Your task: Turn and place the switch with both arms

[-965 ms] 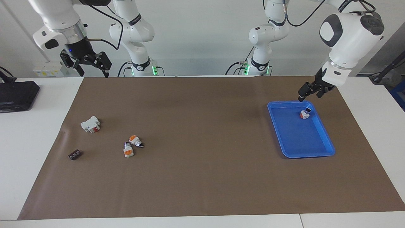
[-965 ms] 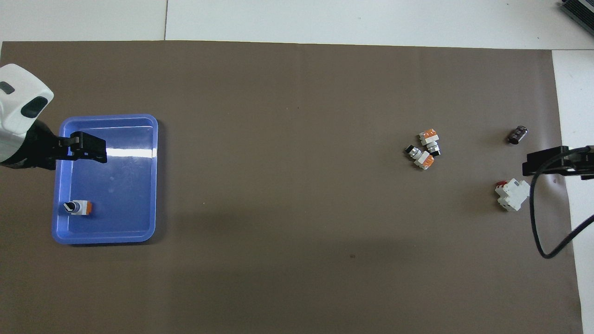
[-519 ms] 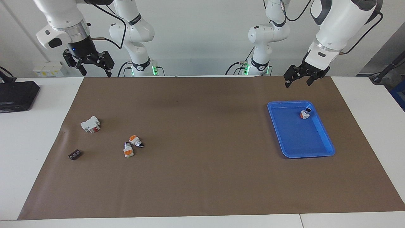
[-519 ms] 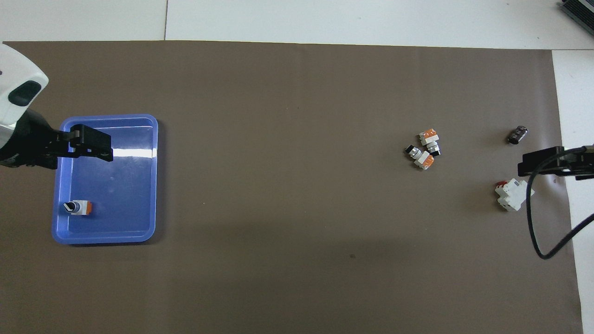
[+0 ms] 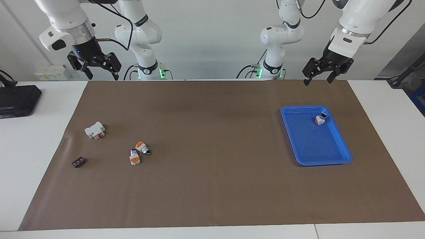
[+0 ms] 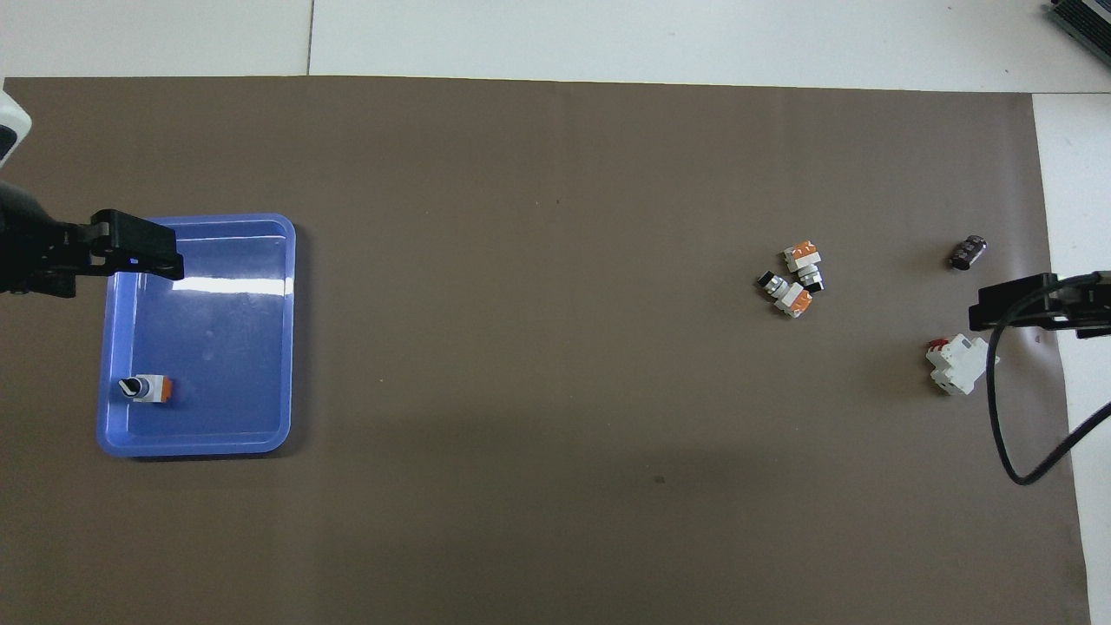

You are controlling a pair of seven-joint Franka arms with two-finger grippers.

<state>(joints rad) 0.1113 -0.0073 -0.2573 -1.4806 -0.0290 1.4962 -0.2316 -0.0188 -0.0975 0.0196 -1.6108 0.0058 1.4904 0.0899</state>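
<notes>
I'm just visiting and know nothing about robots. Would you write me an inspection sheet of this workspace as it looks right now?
Surface: brown mat on a white table.
Job's things: one switch in the blue tray; two switches lying together on the mat.
Clutter: white block with a red part; small dark piece.
Grippers: left gripper open, raised by the tray; right gripper open, raised at its end.
Cables: black cable at the right arm.
Surroundings: black box on the table.

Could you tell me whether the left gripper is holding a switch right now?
No, the left gripper hangs empty in the air, and the switch lies in the blue tray.
</notes>
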